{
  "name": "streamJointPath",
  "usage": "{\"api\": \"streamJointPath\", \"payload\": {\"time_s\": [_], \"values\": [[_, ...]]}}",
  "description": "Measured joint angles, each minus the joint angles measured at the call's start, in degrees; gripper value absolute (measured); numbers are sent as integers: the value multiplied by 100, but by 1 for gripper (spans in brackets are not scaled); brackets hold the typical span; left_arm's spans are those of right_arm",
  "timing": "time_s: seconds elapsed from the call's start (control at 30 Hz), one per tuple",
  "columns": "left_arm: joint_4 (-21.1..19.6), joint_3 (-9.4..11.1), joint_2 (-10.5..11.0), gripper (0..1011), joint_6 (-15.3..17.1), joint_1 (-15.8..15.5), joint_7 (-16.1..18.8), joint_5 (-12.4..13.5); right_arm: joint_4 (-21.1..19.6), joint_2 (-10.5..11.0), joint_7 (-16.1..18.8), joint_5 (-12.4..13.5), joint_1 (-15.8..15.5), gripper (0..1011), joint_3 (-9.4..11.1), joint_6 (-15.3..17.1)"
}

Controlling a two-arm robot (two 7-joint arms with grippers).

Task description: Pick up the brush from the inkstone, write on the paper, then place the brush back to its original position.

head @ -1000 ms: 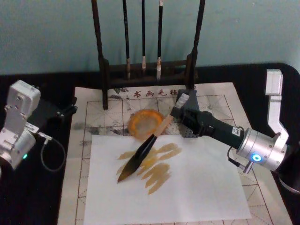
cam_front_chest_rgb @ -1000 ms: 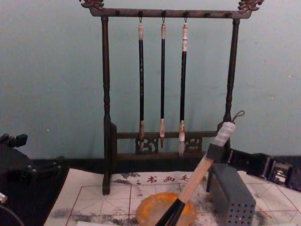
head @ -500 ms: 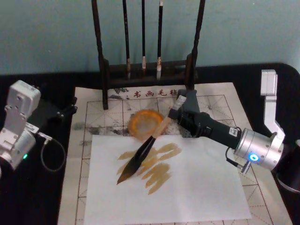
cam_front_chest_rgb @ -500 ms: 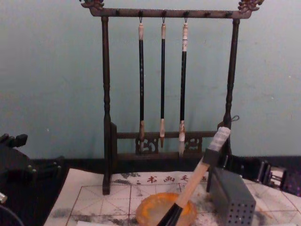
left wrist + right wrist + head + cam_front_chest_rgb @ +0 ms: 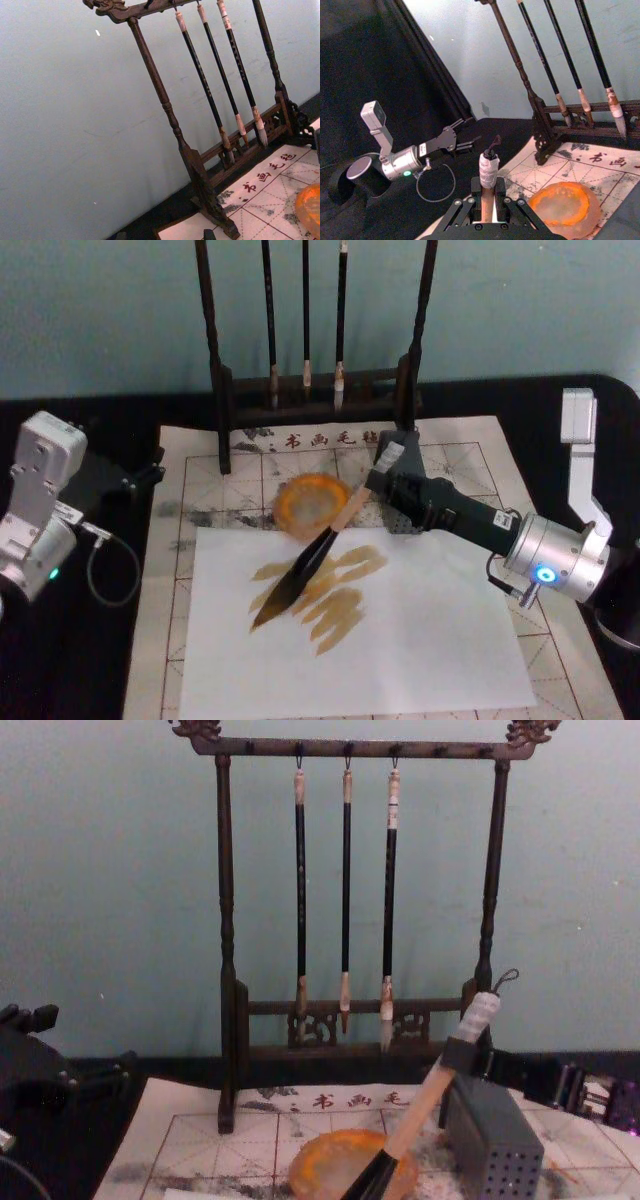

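One brush point(image 5: 310, 558) clamped in right gripper point(image 5: 374, 480); red characters point(image 5: 330, 439) head paper point(image 5: 190, 455).

Head looks down, chest seemingly level, sharing inkstone point(image 5: 315, 502).

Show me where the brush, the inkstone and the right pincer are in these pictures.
brush point(image 5: 308, 562), head view, on its black lower part above the bristles.
inkstone point(image 5: 283, 504), head view, on its orange left rim.
right pincer point(image 5: 488, 189), right wrist view, midway between its fingertips, shut on the brush handle.
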Motion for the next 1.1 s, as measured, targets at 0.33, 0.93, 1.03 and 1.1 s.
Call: {"api": "streamJointPath", "payload": {"time_s": [0.33, 0.93, 1.03, 1.1], "values": [[0, 0, 0, 1001, 0, 0, 0, 0, -11, 44, -71, 2, -37, 172, 99, -1], [0, 0, 0, 1001, 0, 0, 0, 0, 9, 101, -178, 65, -82, 172, 280, -11], [0, 0, 0, 1001, 0, 0, 0, 0, 8, 104, -185, 105, -97, 172, 323, -16], [0, 0, 0, 1001, 0, 0, 0, 0, 2, 103, -185, 138, -110, 172, 349, -16]]}}
